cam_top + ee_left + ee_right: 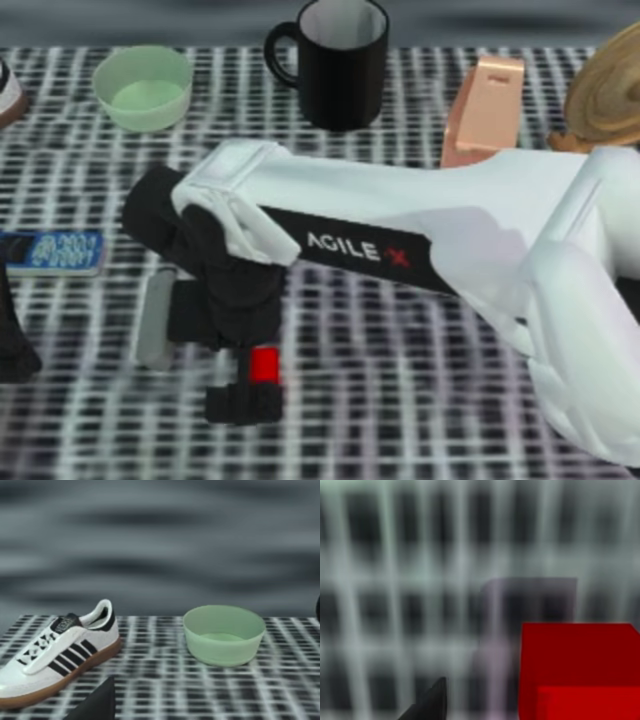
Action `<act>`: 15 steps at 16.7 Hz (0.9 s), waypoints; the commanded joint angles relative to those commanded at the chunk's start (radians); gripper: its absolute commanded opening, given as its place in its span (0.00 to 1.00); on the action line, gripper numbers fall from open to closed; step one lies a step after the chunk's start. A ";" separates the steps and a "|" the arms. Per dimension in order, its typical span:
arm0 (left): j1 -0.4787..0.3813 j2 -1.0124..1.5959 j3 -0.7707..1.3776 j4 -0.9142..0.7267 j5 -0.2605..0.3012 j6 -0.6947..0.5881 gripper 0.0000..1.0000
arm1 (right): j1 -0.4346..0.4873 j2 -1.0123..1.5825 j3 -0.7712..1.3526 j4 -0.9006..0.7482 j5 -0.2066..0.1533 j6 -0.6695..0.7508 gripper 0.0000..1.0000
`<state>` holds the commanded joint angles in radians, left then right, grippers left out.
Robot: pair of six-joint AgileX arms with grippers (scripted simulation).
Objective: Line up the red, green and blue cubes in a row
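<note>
Right gripper [262, 385] reaches in over the worktop [420, 400] with the red cube [264, 365] between its fingers [243, 372] — whether they are clamped on it or merely astride it, I cannot tell. Green and blue cubes are not visible. Risk: an off-centre grip, which the right wrist view suggests, could let the cube twist or slip. Beyond the fingers stand a green bowl [143, 88] and black mug [333, 60]. Left gripper [12, 350] sits parked at the left edge.

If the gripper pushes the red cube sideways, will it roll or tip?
Probably neither: the red cube has flat faces and sits flat on the table, so it should slide. It looks rigid, so the right gripper beside it should not deform it.
</note>
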<state>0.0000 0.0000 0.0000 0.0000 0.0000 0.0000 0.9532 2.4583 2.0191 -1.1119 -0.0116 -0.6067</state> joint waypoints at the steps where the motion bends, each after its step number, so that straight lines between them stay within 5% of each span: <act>1: 0.000 0.000 0.000 0.000 0.000 0.000 1.00 | 0.000 0.000 0.000 0.000 0.000 0.000 1.00; 15: 0.000 0.000 0.000 0.000 0.000 0.000 1.00 | 0.004 -0.036 0.214 -0.249 -0.001 -0.004 1.00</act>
<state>0.0000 0.0000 0.0000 0.0000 0.0000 0.0000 0.9570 2.4221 2.2327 -1.3613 -0.0121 -0.6108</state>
